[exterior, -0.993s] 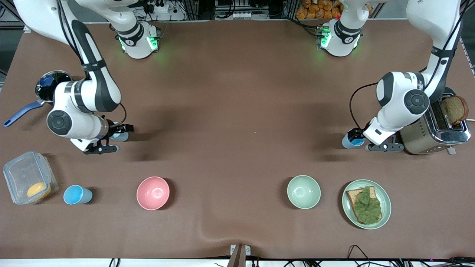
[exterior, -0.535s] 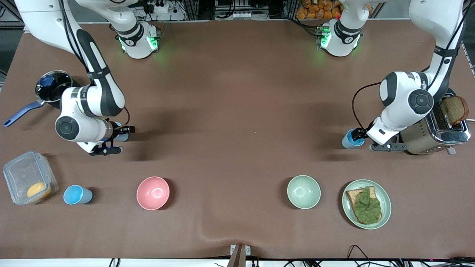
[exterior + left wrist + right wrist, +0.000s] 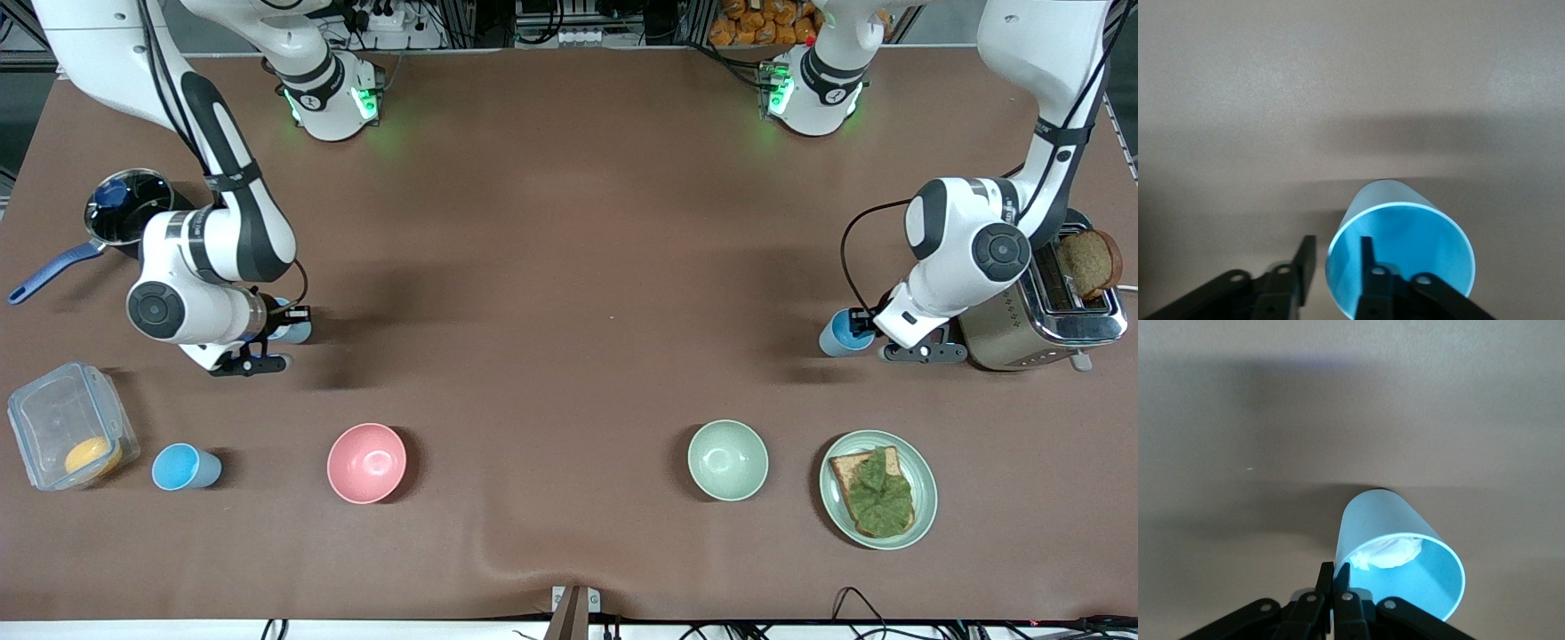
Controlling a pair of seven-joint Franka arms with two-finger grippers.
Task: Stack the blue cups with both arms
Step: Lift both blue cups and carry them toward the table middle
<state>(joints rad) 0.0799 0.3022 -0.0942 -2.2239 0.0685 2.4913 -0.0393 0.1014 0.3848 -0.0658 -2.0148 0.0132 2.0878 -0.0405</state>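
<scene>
Beside the toaster (image 3: 1045, 311), the left gripper (image 3: 1335, 270) pinches a blue cup's rim (image 3: 1401, 257). The right gripper (image 3: 1336, 587) pinches another blue cup (image 3: 1395, 553) near the pan (image 3: 124, 209). Open worktop (image 3: 569, 267) lies between.

Robot lab: two bench-mounted arms (image 3: 213, 249), cable clutter

centre: open brown table (image 3: 569, 267) | toaster (image 3: 1040, 311) beside left claw (image 3: 864, 325)

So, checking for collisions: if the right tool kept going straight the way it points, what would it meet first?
Probably just the brown table. The right tool is already shut on a blue cup's rim, and nothing else shows ahead of it.
</scene>
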